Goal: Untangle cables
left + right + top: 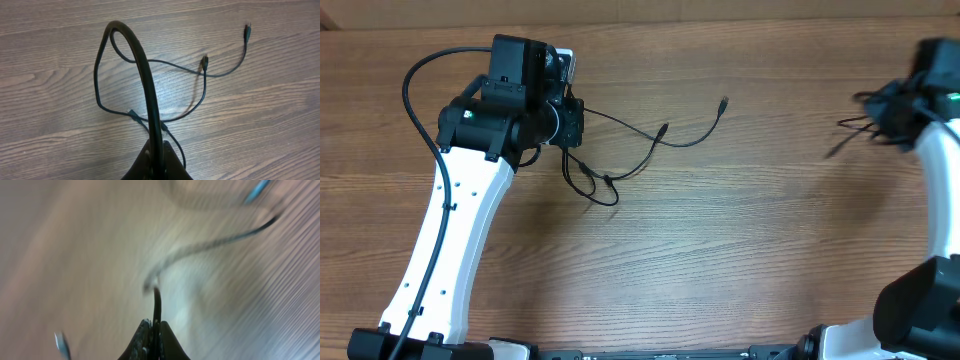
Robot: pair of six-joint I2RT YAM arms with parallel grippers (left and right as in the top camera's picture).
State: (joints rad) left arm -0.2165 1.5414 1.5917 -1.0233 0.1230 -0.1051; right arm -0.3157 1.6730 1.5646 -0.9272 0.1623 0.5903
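While my left gripper point(156, 156) pinches a looped cable point(144, 65) and my right gripper point(152, 330) pinches another cable point(157, 302), I'm seemingly mid-separation; next, loosen the strands point(204, 77) ahead of left.

Motion blur and cropped edges.
Smears cables point(215, 242) across right wrist view, leaves their ends unreadable; crops right gripper point(152, 327) and left gripper point(157, 152) at bottom edges; cuts right arm point(940, 170) at overhead's right edge.

Brown wood-grain table point(750, 260) (horizontal grain), evenly lit.
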